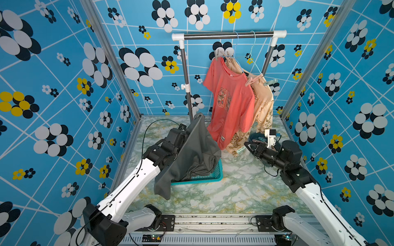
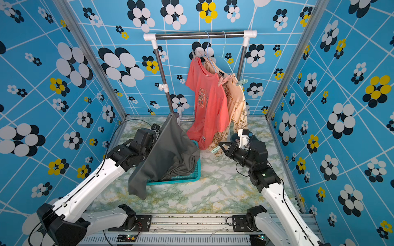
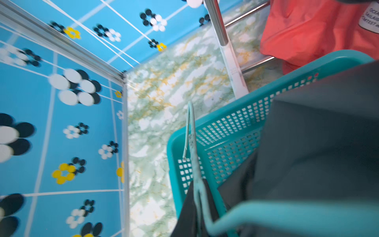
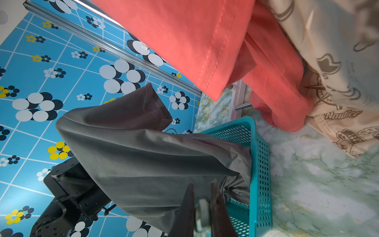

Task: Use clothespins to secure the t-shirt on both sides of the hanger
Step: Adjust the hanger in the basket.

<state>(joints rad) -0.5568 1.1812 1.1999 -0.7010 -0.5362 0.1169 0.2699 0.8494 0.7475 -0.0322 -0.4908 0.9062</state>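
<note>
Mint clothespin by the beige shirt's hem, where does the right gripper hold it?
Between its fingertips. The mint clothespin is held well above the table; the beige shirt hangs close beside it, opposite the right gripper.

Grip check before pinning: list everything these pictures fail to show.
- Jaws of the left gripper: behind the grey t-shirt in both top views, showing only at the bottom of the left wrist view.
- Hanger: end of the open shoulder, past the right edge of the left wrist view.
- Mint clothespin between the right gripper fingers: blurred, right wrist view.
- Clothespins in the dish: count hidden by the right arm, top views.
</note>
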